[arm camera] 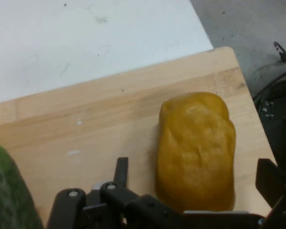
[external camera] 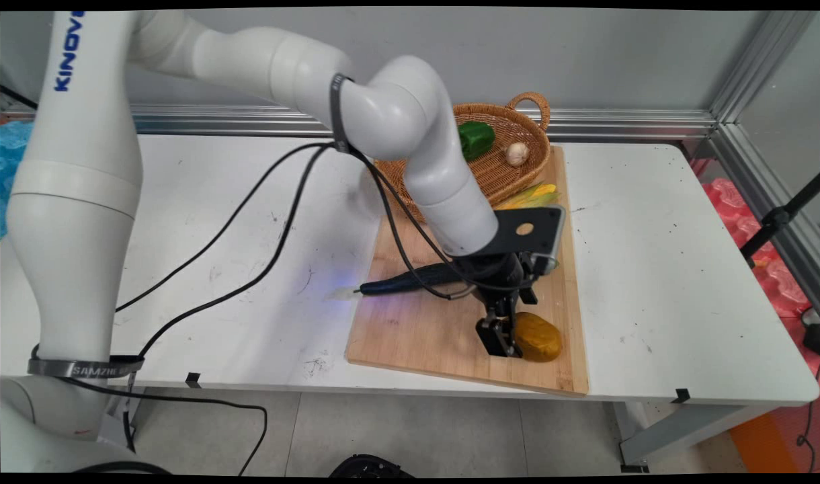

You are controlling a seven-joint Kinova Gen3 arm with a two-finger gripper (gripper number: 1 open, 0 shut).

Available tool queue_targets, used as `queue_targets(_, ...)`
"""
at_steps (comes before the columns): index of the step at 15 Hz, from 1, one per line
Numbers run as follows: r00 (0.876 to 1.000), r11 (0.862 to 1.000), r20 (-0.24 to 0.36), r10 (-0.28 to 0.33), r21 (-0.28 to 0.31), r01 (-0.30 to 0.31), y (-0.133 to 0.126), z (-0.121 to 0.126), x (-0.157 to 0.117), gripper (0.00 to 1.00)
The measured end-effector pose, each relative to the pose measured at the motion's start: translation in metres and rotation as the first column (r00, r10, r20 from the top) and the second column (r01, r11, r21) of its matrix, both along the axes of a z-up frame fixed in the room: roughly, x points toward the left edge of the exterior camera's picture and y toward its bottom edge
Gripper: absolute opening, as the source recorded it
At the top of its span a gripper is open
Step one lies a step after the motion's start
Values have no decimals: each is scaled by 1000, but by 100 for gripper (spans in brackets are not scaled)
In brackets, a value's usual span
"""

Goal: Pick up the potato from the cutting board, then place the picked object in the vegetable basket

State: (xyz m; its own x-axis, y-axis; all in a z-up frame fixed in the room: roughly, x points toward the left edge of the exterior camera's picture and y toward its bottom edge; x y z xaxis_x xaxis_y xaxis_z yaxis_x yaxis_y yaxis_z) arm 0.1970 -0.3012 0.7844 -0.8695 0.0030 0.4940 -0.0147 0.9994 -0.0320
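I have the gripper [external camera: 511, 339] low over the wooden cutting board [external camera: 417, 329] with its fingers spread either side of the potato [external camera: 538, 336], which lies unlifted at the board's near right corner, just short of the table [external camera: 652, 269] edge.

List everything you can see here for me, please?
potato: one, yellow-brown, near end of the cutting board, between the claw's fingers
cutting board: one, light wood, on the white table
cucumber: one, dark green, lying on the board
basket: one, woven tan, far end of the board
pepper: one, green, in the basket
mushroom: one, pale, in the basket
corn: one, yellow-green, beside the basket
claw: one, black, open around the potato
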Motion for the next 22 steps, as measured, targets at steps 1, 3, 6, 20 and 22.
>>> queue_targets(1,1000,1000,3,-2,0,2,-1,-3,-3,100)
queue_targets(3,1000,1000,8,-8,-1,8,-3,-8,-9,100)
queue_targets(6,999,1000,15,-29,1,29,-5,-10,-14,0)
queue_targets(20,975,973,22,222,-66,-220,-32,117,59,0)
queue_targets(22,957,954,20,290,-82,-287,-40,129,74,0)
